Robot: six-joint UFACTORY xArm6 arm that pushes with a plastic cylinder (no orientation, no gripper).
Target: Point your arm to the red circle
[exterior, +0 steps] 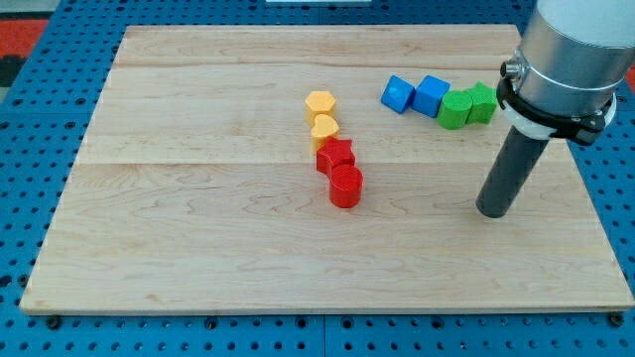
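The red circle (345,186) is a short red cylinder near the middle of the wooden board (198,228). It touches a second red block (335,156) just above it. My tip (493,210) rests on the board far to the view's right of the red circle, at about the same height in the view, with bare wood between them. The dark rod rises from the tip to the arm's silver body at the view's top right.
Two yellow blocks (320,103) (324,129) continue the column above the red ones. Two blue blocks (398,94) (431,95) and two green blocks (456,108) (482,102) form a row at the view's upper right, above my tip.
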